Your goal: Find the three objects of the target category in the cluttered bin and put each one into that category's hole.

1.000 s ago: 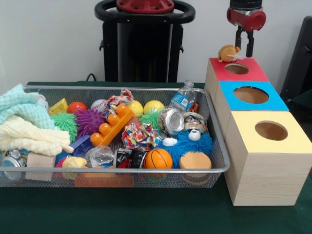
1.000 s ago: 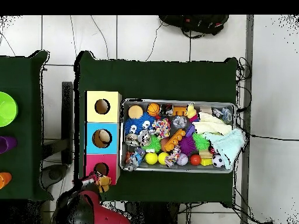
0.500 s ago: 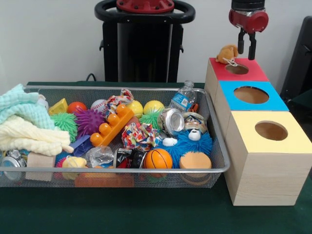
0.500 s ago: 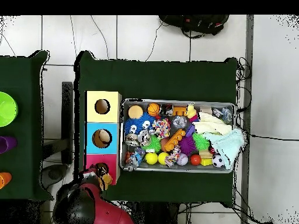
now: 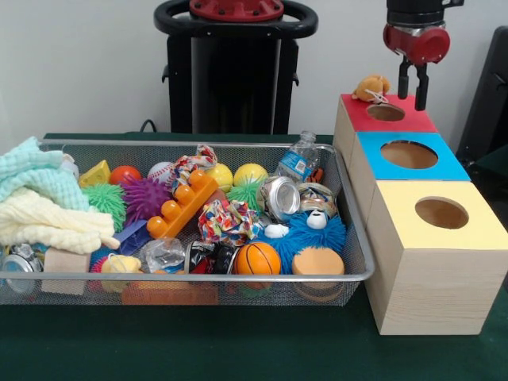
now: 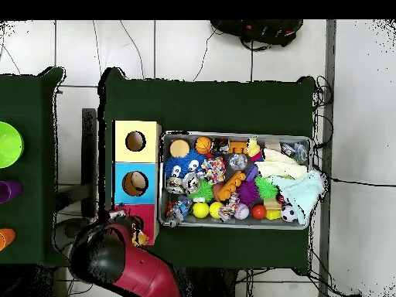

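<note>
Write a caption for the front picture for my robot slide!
Robot gripper above the red box, a small stuffed toy sitting beside its hole, next to a bin full of toys.

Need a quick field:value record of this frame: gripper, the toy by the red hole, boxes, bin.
gripper: open, empty, above the red box's far right side
plush toy: tan, resting on the red box top at the hole's far left rim, not inside
red box: farthest of three, hole open
blue box: middle, hole empty
yellow box: nearest, hole empty
bin: wire mesh, beside the boxes, full of balls, cloths, cans, a bottle
</note>
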Available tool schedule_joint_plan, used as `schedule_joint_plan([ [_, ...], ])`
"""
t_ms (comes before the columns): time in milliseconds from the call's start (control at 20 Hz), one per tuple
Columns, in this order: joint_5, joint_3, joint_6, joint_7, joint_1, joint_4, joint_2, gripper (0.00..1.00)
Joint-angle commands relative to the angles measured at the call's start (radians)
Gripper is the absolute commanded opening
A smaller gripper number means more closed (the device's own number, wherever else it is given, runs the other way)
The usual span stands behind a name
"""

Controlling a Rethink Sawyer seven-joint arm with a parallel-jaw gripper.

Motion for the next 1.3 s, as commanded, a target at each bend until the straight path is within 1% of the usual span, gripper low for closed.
schedule_joint_plan([
  [50, 0.043, -0.145, 0.198, 0.296, 0.035, -0.255, 0.111, 1.0],
  [250, 0.03, -0.162, 0.243, 0.302, 0.035, -0.271, 0.114, 1.0],
  [350, 0.032, -0.171, 0.264, 0.324, 0.052, -0.274, 0.103, 1.0],
  [500, 0.034, -0.182, 0.293, 0.353, 0.086, -0.25, 0.06, 1.0],
  [600, 0.036, -0.183, 0.302, 0.36, 0.112, -0.208, 0.01, 1.0],
  [700, 0.047, -0.18, 0.289, 0.346, 0.135, -0.151, -0.045, 1.0],
  [800, 0.054, -0.181, 0.277, 0.347, 0.167, -0.112, -0.085, 1.0],
  [850, 0.066, -0.177, 0.262, 0.334, 0.172, -0.071, -0.117, 1.0],
  [1000, 0.052, -0.22, 0.28, 0.371, 0.24, -0.045, -0.166, 1.0],
  [1100, 0.065, -0.225, 0.259, 0.367, 0.27, -0.01, -0.188, 1.0],
  [1150, 0.079, -0.218, 0.239, 0.356, 0.279, 0.011, -0.195, 1.0],
  [1200, 0.108, -0.192, 0.199, 0.326, 0.277, 0.051, -0.207, 1.0],
  [1250, 0.163, -0.131, 0.132, 0.268, 0.247, 0.116, -0.225, 1.0],
  [1300, 0.197, -0.084, 0.085, 0.231, 0.227, 0.163, -0.244, 1.0],
])
